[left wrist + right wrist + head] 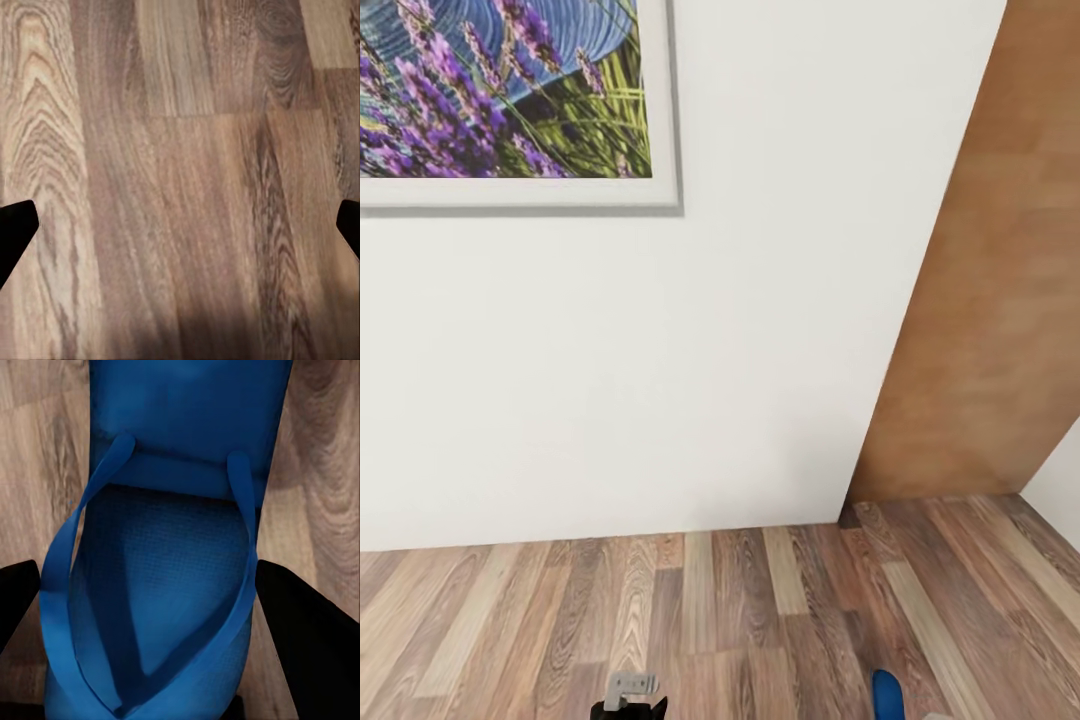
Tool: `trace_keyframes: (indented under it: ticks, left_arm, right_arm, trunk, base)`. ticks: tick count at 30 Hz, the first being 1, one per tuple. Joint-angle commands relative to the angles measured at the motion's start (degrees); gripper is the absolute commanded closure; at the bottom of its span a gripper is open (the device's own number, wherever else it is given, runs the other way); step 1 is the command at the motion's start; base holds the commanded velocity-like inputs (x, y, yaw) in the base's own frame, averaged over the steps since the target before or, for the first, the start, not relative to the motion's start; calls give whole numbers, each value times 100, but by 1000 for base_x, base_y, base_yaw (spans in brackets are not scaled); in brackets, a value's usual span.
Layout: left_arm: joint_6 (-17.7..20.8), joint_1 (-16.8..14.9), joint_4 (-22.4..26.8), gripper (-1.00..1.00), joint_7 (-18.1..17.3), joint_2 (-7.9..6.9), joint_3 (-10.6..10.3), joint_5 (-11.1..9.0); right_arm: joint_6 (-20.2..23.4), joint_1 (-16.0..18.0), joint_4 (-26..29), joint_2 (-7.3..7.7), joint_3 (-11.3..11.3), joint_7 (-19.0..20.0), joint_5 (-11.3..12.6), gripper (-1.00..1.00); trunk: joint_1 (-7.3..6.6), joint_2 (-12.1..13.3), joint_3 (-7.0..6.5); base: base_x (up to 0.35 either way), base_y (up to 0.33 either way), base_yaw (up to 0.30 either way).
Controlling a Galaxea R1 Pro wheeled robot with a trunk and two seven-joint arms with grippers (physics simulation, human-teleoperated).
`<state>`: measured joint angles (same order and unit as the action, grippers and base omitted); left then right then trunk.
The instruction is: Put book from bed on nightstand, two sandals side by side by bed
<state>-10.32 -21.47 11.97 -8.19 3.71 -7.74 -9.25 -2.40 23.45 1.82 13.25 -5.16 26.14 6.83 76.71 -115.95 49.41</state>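
A bright blue sandal (161,585) sits between the right gripper (142,607)'s two dark fingers (300,637), which stand on either side of its sole; whether they are actually pressing on it cannot be told from the right wrist view. The flip-flop is flat, with a finely textured footbed and thin blue straps (75,540) meeting in a V at the toe post. From the head view, a rounded blue tip of the sandal (887,695) peeks in above the wood-plank floor (760,600), to the right of the left arm's grey-and-black end (630,695) and short of the white wall (710,350). A framed lavender picture (500,90) hangs on that wall, with a tan wooden panel (980,300) to its right. The left gripper (180,225) hangs over bare planks (180,150) with its fingers (15,229) spread wide and nothing between them. The sandal is probably light, soft and bendy, so it may flop when lifted; a hold across the sole's edges near mid-length looks steadier than the thin straps.
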Motion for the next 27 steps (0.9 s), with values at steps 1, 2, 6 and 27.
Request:
trace_keyframes:
  ticks: [1, 2, 6, 27]
  left_arm:
    - [-22, -6, -10, -100, -8, -2, -43, -60]
    - [-22, -6, -10, -100, -8, -2, -43, -60]
    - [-22, -6, -10, -100, -8, -2, -43, -60]
    - [-31, -6, -10, -100, -16, -2, -43, -60]
  right_arm:
    - [-1, 2, -6, 2, -47, 31, 20, 100]
    - [-1, 2, -6, 2, -47, 31, 20, 100]
    - [-3, 2, -6, 2, -47, 31, 19, 100]
    - [0, 2, -6, 2, -47, 31, 20, 100]
  trunk:
    - [2, -2, 5]
    - [2, -2, 5]
    - [2, -2, 5]
    - [2, -2, 5]
  base:
    - [312, -79, 285]
    - [312, -79, 283]
    - [312, -79, 147]
    - [41, -8, 79]
